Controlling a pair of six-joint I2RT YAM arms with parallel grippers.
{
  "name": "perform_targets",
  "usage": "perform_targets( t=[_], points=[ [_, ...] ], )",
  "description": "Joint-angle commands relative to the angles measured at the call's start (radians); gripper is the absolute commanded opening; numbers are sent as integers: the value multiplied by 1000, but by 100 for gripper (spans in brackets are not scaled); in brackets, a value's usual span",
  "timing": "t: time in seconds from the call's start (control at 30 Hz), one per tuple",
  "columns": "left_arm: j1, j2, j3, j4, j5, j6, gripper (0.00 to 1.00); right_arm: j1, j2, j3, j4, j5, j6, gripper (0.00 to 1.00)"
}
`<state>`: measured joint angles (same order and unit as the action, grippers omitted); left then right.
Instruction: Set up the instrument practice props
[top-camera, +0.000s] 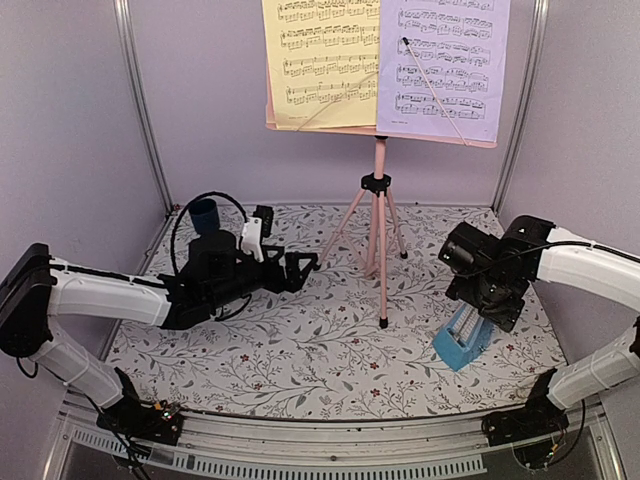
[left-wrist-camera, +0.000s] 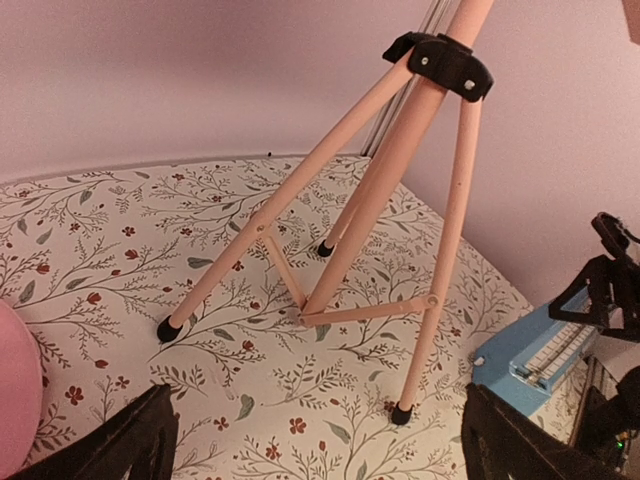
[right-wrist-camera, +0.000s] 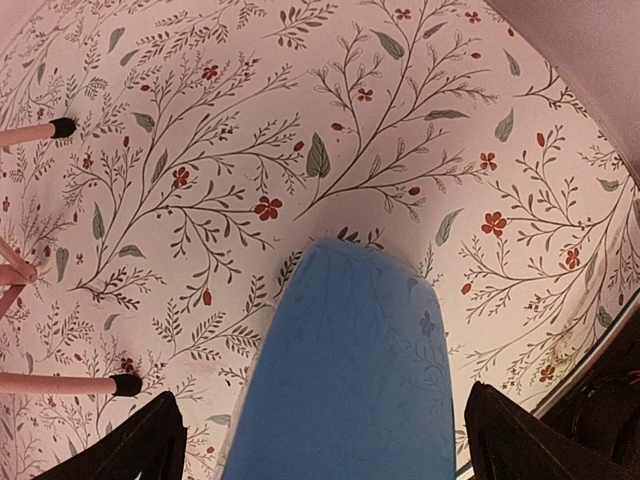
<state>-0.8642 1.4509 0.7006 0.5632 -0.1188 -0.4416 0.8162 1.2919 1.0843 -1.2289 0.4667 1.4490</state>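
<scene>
floral tablecloth (top-camera: 300, 350) bears the stand (left-wrist-camera: 440, 62) just ahead of the left gripper (left-wrist-camera: 320, 445), jaws wide and empty; yellow sheet (top-camera: 320, 60) and lavender sheet (top-camera: 440, 65) already hang. metronome (right-wrist-camera: 340, 370) lies below the wide jaws of the right gripper (right-wrist-camera: 325, 440), likely still to place.

- Printed staves of musical notes are carried on the yellow sheet (top-camera: 320, 65) and the lavender sheet (top-camera: 440, 65); no title, word or number can be read there.
- A pale scale of fine marks is shown on the blue metronome (top-camera: 462, 338); its figures cannot be made out.
</scene>
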Motion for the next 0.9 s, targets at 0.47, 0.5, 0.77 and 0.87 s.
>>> perform_targets(
  t=[0.47,0.5,0.77,0.87],
  points=[
    [35,-43,-22,20,8,-19,99,3,39,10,1,86,59,81],
    [36,-42,-21,20,8,-19,99,2,40,10,17,85,47,80],
    [36,-49,-20,5,14,-11,99,3,20,31,174,80,-218,71],
    [35,-52,-19,-2,16,-8,99,3,12,32,237,55,-352,68]
  ],
)
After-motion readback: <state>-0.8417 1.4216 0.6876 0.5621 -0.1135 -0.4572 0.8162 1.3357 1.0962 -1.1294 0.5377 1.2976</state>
